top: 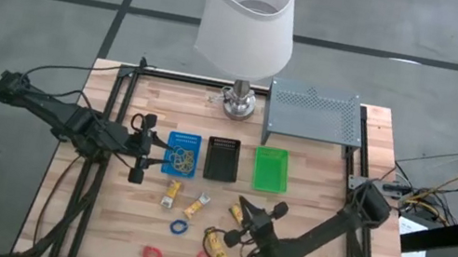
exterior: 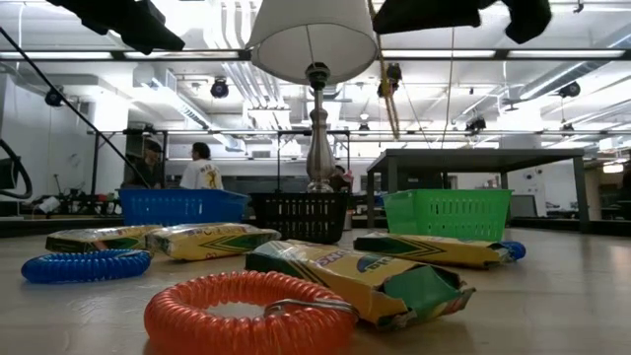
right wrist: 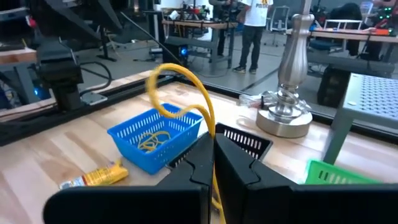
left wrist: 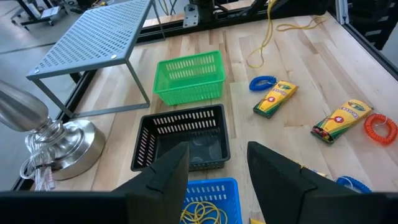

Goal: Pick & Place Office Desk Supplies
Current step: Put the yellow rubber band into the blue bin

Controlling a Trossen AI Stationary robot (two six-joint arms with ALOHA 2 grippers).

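The right gripper [right wrist: 213, 163], pinching a rubber band [right wrist: 180, 93], should carry it over the blue tray [right wrist: 155, 138] before letting go (left gripper [left wrist: 214, 168] waits open beside that tray).

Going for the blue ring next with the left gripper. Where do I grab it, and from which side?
Come straight down from above and pinch the rim, one finger inside the hole and one outside. The blue ring lies flat on the table with its hole facing up, so its low sides give little to squeeze.

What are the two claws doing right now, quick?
Left gripper: open, empty, hovering by the blue tray.
Right gripper: shut on a yellow rubber band, held above the table.
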